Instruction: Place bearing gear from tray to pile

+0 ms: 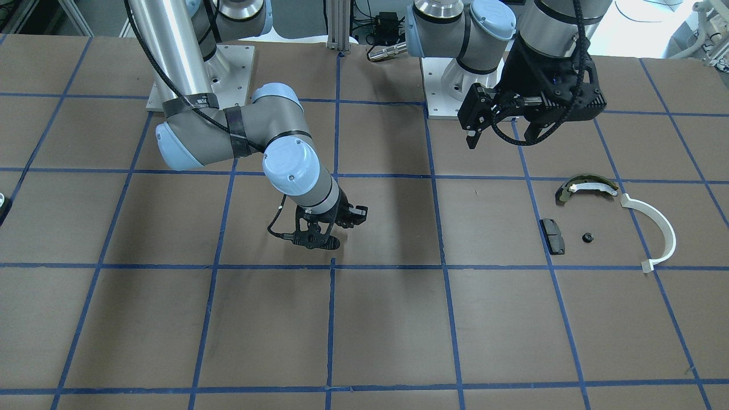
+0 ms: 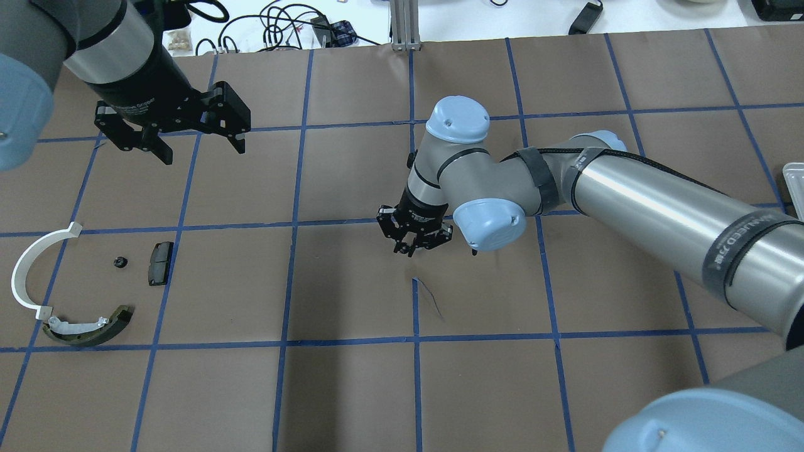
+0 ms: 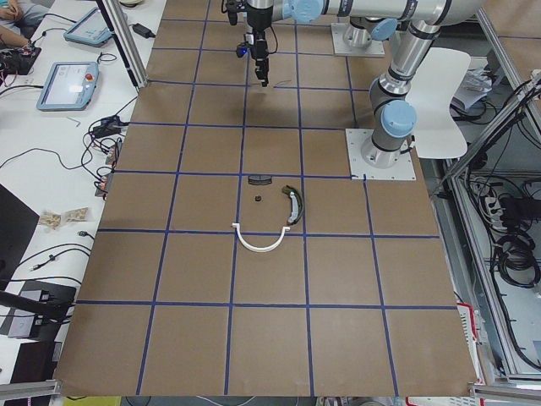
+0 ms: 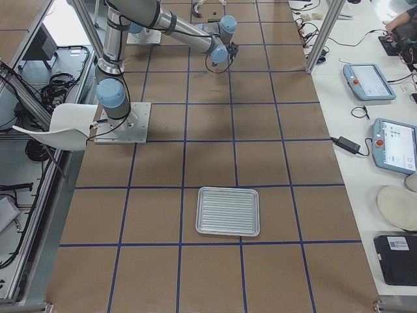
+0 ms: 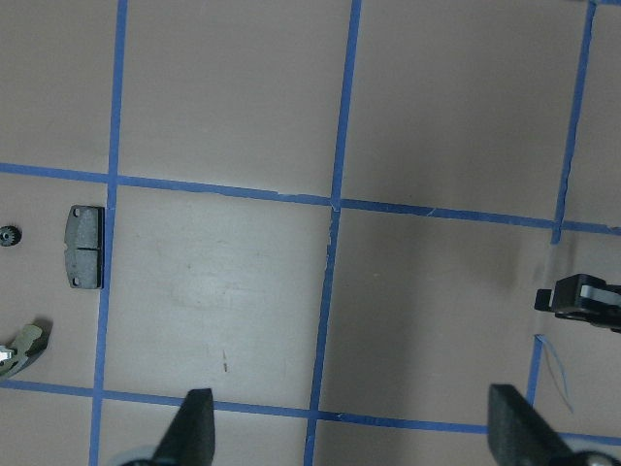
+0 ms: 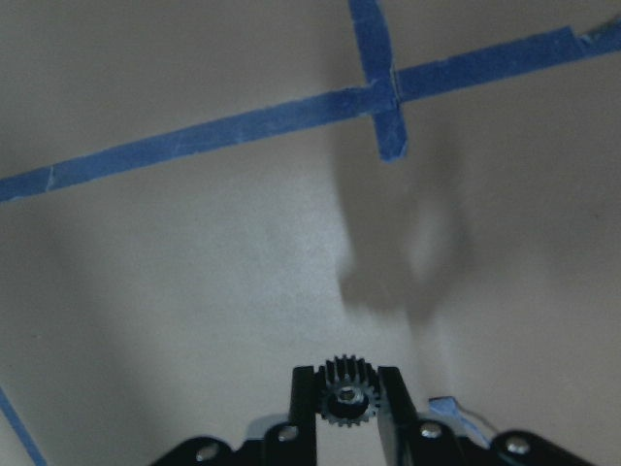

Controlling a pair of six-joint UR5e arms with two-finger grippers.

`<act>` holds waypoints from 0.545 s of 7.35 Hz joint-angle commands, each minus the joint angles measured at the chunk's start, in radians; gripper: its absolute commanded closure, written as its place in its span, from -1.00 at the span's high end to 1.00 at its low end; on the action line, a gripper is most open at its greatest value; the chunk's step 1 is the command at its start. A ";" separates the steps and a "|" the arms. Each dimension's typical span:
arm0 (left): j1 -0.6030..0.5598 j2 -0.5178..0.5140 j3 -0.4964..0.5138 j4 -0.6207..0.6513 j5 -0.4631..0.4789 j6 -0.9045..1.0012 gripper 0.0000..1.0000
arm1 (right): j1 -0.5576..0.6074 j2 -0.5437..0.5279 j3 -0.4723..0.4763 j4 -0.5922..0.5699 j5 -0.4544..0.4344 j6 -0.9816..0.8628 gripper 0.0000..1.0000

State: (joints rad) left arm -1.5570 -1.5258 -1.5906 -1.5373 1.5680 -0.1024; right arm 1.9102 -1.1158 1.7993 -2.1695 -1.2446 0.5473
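Two R fingers [image 6: 305, 408] clamp bearing gear [image 6: 344, 401] btwn their tips.

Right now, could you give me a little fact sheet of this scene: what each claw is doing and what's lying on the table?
right gripper: shut on a small black gear, low over the middle of the table
left gripper: open, holding nothing, raised beyond the pile
pile: white half-ring, olive curved shoe, black pad, small dark part, lying apart on the robot's left
tray: metal, towards the table's right end, away from both arms
stage: gear not yet at the pile
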 commanded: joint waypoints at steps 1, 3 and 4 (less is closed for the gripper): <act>0.000 -0.004 0.000 0.005 0.001 0.000 1.00 | 0.004 0.002 -0.001 -0.001 -0.012 -0.004 0.65; 0.000 -0.004 0.000 0.006 0.003 0.000 1.00 | -0.016 -0.010 -0.017 0.002 -0.069 -0.017 1.00; 0.000 -0.016 0.001 0.008 0.000 0.000 1.00 | -0.040 -0.030 -0.044 0.016 -0.147 -0.045 1.00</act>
State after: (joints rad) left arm -1.5570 -1.5329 -1.5900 -1.5308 1.5695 -0.1028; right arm 1.8946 -1.1281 1.7795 -2.1662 -1.3155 0.5268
